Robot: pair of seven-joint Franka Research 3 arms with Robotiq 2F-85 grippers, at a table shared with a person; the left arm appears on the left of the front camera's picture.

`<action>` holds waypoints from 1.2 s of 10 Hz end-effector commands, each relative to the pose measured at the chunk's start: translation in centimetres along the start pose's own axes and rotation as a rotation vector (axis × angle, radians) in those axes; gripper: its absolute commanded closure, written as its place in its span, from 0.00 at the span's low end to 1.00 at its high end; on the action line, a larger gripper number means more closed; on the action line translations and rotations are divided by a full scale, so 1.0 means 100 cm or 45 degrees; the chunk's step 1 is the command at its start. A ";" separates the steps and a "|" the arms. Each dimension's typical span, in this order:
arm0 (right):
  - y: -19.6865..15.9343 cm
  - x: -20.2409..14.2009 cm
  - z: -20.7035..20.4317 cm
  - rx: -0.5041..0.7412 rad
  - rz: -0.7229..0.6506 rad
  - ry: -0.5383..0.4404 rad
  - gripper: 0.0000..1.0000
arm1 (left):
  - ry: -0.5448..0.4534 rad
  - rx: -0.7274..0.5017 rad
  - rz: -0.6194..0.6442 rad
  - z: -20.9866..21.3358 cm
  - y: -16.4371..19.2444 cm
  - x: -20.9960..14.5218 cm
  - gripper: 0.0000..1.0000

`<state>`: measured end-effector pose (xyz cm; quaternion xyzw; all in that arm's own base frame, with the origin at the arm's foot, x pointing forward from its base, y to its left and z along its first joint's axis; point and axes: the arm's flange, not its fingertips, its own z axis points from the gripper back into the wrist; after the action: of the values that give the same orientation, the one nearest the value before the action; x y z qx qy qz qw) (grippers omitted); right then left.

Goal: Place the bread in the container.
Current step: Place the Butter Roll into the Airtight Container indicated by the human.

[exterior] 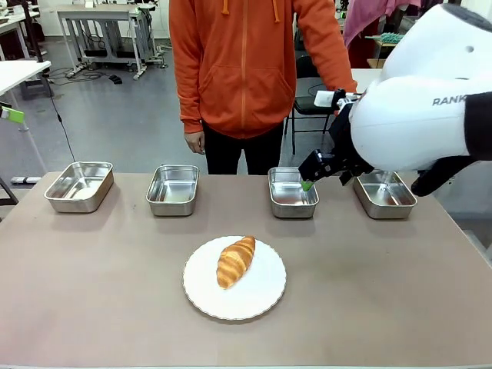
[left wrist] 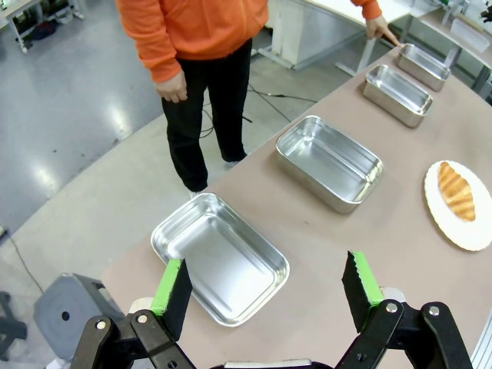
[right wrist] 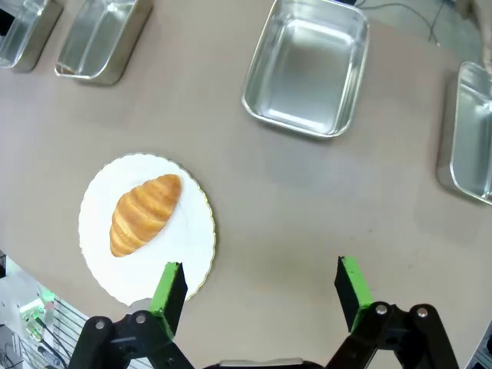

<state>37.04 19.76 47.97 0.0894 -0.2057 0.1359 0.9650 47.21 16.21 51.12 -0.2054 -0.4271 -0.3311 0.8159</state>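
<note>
– Bread (exterior: 235, 261) is seen in the front view lying on the white plate (exterior: 265, 300), near the middle of the table (exterior: 92, 292) and well apart from the four steel trays lined along the far side. What can be told of the right gripper (exterior: 309, 181)?

– It is seen raised, in front of the right edge of the third tray (exterior: 292, 196) from the left. Its opening cannot be told from there. Which tray is meant cannot be settled there either, so a wrong one could be chosen.

– Is that helped by the left wrist view?

– Partly. The left gripper (left wrist: 265, 284) is spread wide and empty above the nearest tray (left wrist: 219, 257). The person's hand (left wrist: 378, 27) is laid at the far end of the container (left wrist: 423, 63), as the farthest tray is judged to be. A hand there could be met during the drop.

– And the right wrist view?

– The right gripper's jaws are shown wide apart with nothing held, and the bread is roughly in the middle of the plate. If the descent is not shifted, the plate's rim could be struck and the plate pushed. If the pads are closed too hard, the crust could be crushed. If only a tapered end is caught, the bread could slip out.
</note>
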 end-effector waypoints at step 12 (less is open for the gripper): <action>0.177 0.010 -0.085 -0.181 -0.818 0.253 0.00 | -0.012 -0.009 0.001 0.001 0.000 0.000 0.00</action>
<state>34.90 36.99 43.52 0.0749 -0.0689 -0.1600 0.9819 47.20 16.21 51.12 -0.2055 -0.4271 -0.3312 0.8159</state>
